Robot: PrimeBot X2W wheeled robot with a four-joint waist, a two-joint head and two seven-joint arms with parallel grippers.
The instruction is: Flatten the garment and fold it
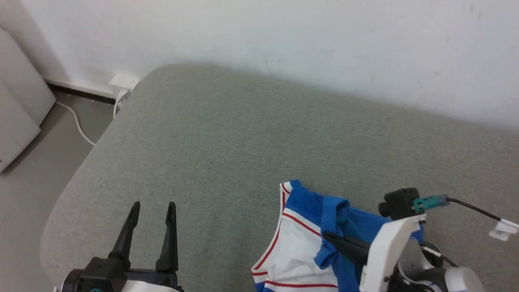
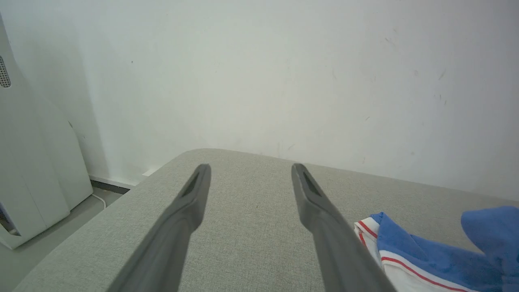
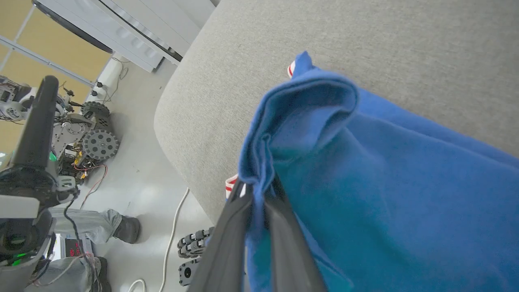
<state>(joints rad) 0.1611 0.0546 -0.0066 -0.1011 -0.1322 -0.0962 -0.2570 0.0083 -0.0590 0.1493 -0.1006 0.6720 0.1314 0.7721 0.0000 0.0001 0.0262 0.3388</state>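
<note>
The garment (image 1: 308,239), a royal-blue jersey with a white sleeve and red-and-white trim, lies bunched at the near right of the grey cushioned surface (image 1: 227,138). My right gripper (image 1: 329,237) is shut on a raised fold of its blue cloth; in the right wrist view the two dark fingers (image 3: 279,227) pinch the fabric edge of the garment (image 3: 365,174). My left gripper (image 1: 153,211) stands open at the lower left, well left of the garment, with nothing between its fingers. The left wrist view shows the left gripper (image 2: 250,172) over bare cushion, the garment (image 2: 421,251) at lower right.
A white wall (image 1: 284,36) runs behind the surface. A white unit (image 1: 16,101) and a white cable (image 1: 77,121) sit on the floor at left. In the right wrist view, a person's foot (image 3: 125,229) and wheeled equipment (image 3: 85,138) are on the floor beside the cushion edge.
</note>
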